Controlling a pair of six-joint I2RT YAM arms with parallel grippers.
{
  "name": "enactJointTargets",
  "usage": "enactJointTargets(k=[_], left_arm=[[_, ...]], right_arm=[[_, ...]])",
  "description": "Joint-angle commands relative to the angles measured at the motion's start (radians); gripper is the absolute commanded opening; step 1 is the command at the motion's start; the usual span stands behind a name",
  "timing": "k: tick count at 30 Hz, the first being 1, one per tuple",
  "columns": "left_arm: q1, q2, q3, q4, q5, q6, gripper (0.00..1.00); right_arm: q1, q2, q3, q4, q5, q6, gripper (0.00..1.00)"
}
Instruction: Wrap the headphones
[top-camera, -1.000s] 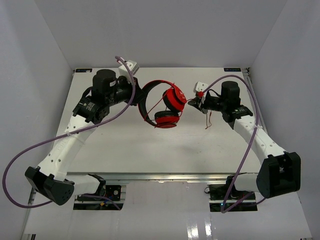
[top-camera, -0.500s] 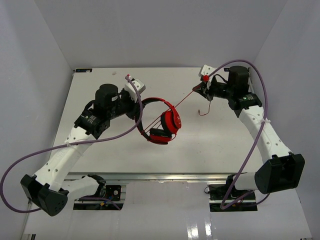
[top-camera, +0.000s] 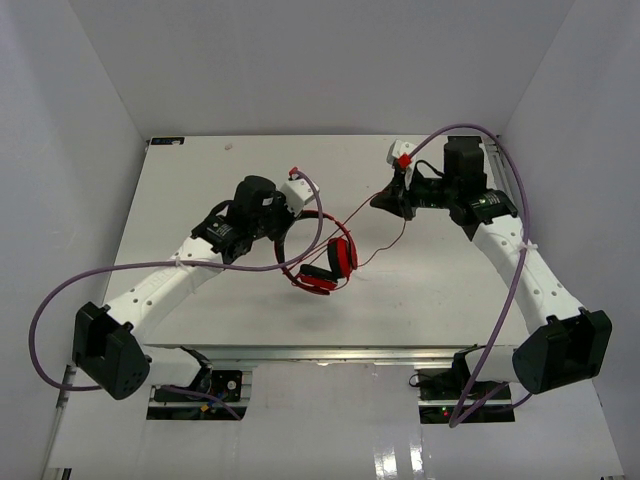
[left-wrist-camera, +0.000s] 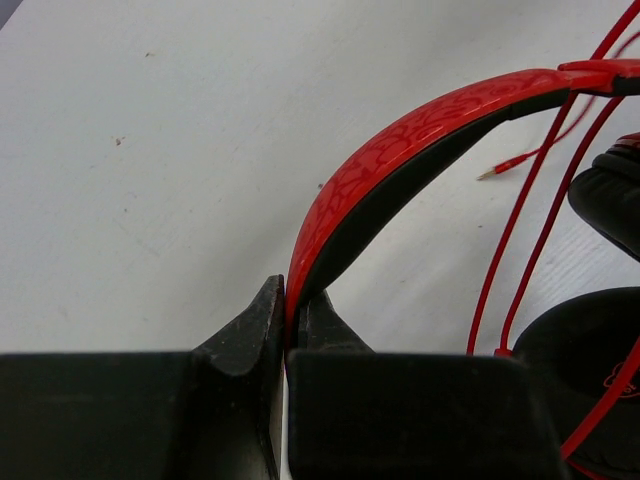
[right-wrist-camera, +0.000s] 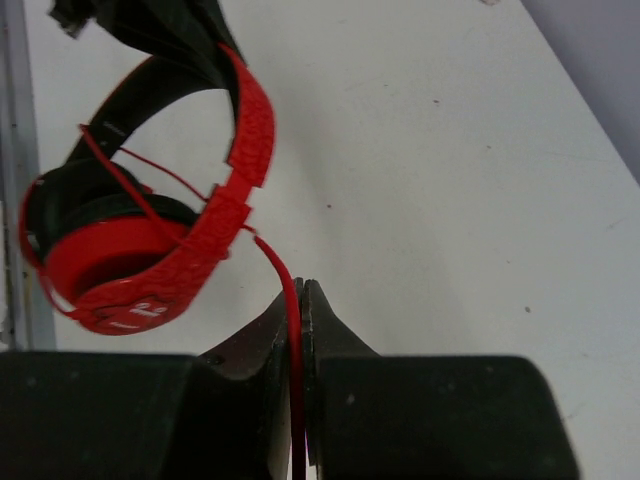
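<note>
left claw (left-wrist-camera: 285, 300) clamped on the headband (left-wrist-camera: 400, 150), holding the headphones (top-camera: 342, 256) over mid-worktop (top-camera: 450, 290) as an anchor, while right claw (right-wrist-camera: 300, 300) is pinched shut on the red cord (right-wrist-camera: 270, 255), apparently to lead it around them.

White table (top-camera: 250, 320), seen from above: its matte top runs back from the metal rail (top-camera: 320, 351) on my side to the grey walls (top-camera: 80, 150). A small dark speck (top-camera: 228, 147) sits on the side farthest from the rail, toward my left. Fainter flecks (left-wrist-camera: 120, 141) dot the surface. The red cord's plug end (left-wrist-camera: 497, 170) lies low, well beyond the rail; whether it touches the top, I cannot tell.
</note>
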Motion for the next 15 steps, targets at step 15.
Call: enactJointTargets(k=[15], left_arm=[[-0.018, 0.163, 0.22, 0.01, -0.545, -0.425, 0.0]], right_arm=[[0.061, -0.054, -0.215, 0.388, -0.329, 0.604, 0.08]])
